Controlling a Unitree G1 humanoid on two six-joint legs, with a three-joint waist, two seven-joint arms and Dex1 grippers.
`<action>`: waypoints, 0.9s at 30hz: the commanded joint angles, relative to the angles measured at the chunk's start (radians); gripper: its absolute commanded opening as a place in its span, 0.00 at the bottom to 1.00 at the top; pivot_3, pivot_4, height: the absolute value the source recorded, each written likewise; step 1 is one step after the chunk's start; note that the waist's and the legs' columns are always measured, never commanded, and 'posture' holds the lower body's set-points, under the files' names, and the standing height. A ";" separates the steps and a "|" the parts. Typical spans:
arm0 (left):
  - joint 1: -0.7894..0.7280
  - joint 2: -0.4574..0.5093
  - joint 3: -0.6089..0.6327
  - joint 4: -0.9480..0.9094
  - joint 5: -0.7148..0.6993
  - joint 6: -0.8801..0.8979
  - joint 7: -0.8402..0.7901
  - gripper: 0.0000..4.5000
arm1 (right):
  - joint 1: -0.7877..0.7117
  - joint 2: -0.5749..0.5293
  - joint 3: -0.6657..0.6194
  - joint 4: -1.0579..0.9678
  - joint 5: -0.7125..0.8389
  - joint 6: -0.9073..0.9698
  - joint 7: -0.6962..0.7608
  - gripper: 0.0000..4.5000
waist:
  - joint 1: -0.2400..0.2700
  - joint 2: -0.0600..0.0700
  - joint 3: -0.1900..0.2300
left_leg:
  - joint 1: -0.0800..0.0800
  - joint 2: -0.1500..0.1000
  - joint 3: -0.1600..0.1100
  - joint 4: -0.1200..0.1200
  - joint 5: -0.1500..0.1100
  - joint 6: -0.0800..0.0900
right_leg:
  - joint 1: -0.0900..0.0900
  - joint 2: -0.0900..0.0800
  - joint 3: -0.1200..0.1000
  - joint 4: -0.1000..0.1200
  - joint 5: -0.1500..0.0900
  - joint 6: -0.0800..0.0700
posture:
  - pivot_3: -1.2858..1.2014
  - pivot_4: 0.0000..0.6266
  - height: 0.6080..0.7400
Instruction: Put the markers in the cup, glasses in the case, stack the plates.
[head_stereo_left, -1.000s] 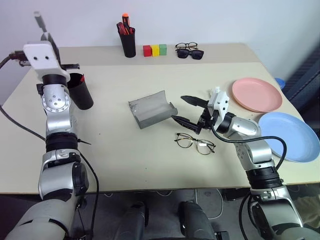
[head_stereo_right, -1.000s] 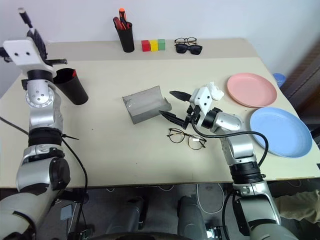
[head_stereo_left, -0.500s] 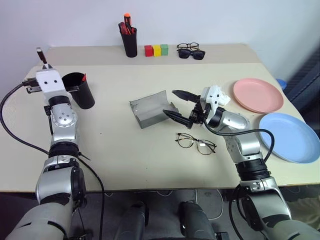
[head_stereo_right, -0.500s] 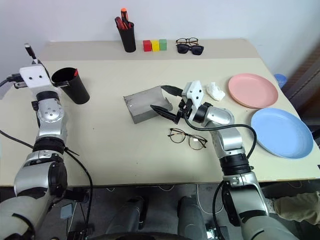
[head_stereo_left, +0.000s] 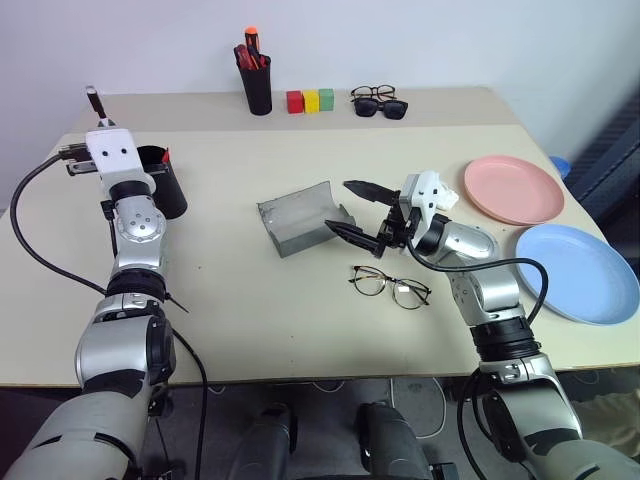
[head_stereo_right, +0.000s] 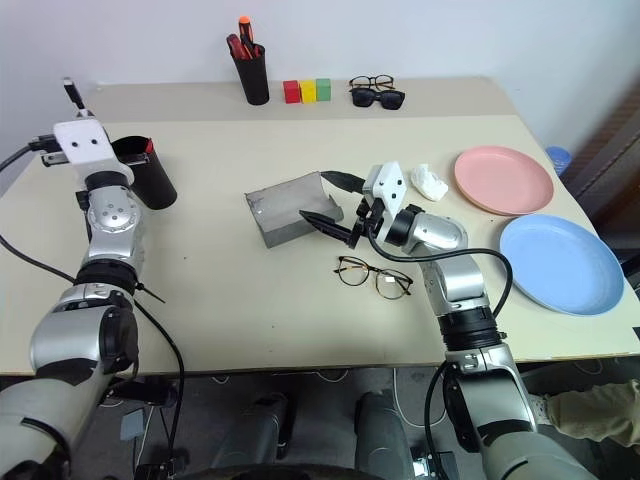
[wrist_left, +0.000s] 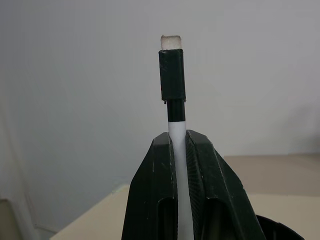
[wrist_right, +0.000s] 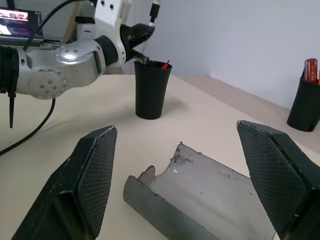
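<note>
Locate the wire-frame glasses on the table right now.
In the head views the glasses lie flat on the table's near-centre, just in front of the open right gripper and the grey case, untouched.

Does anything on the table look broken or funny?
Yes, the grey glasses case by the right gripper. It is an open curved shell lying on the table, and in the right wrist view one end has a rough, jagged edge, as if chipped. Nothing looks spilled.

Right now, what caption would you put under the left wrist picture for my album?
Left pincer shut on the white marker, its black cap pointing up.
</note>
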 joint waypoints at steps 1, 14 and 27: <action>-0.018 0.004 -0.018 0.009 0.009 -0.012 0.014 0.02 | -0.004 -0.003 -0.014 -0.036 0.004 -0.016 -0.008 0.87 | -0.001 0.000 0.000 | 0.000 0.000 0.000 0.000 0.000 0.000 | 0.000 0.000 0.000 0.000 0.000 0.000 | 0.52 0.24 1.00; 0.062 -0.015 -0.045 0.010 0.008 -0.024 0.016 0.02 | 0.016 -0.010 -0.013 -0.060 0.008 -0.008 -0.018 0.87 | 0.000 0.000 0.000 | 0.000 0.000 0.000 0.000 0.000 0.000 | 0.000 0.000 0.000 0.000 0.000 0.000 | 0.52 0.24 1.00; 0.098 -0.043 -0.043 -0.016 -0.013 -0.043 -0.001 0.71 | 0.014 -0.009 -0.013 -0.054 0.006 -0.008 -0.020 0.87 | 0.002 0.000 0.000 | 0.003 0.000 0.000 0.000 0.000 0.000 | 0.002 0.000 0.000 0.001 0.000 0.000 | 0.52 0.24 1.00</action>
